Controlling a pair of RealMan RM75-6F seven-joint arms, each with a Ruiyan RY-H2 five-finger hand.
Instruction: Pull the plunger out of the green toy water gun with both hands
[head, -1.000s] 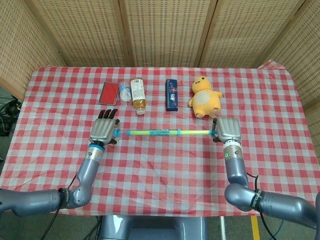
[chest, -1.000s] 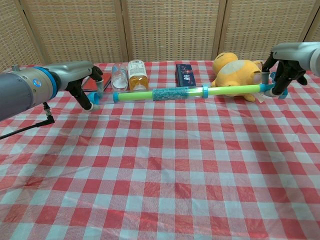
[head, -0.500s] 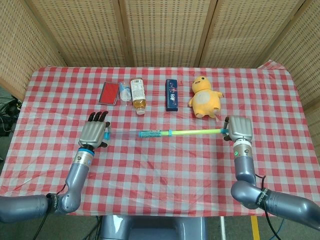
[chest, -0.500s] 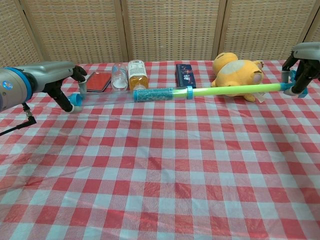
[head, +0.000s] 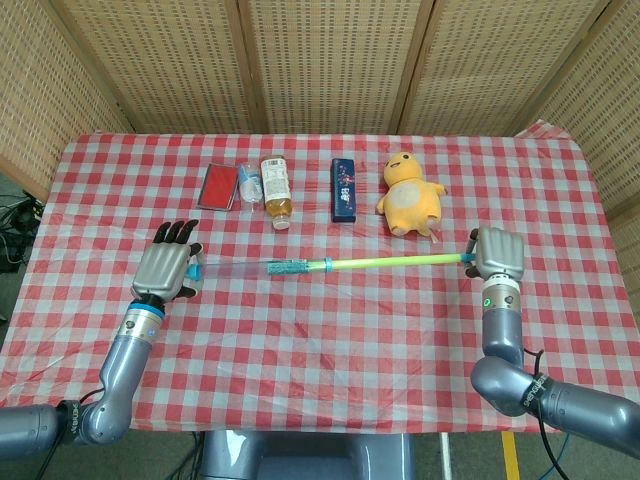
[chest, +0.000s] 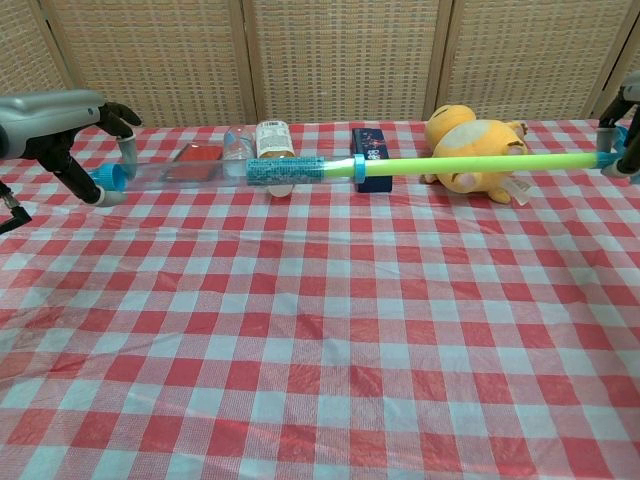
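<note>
Both hands have drawn farther apart, baring more plunger. The left hand (head: 170, 270) clamps the gun (chest: 200, 173) barrel's end; the right hand (head: 497, 254) clamps the plunger (head: 400, 261) tip. The gun hangs above the desk (head: 330, 330), before the plush (head: 410, 195).

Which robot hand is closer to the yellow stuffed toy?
The right hand. It holds the plunger's end just right of and a little in front of the yellow stuffed toy. The left hand grips the water gun's other end, far across the table.
</note>
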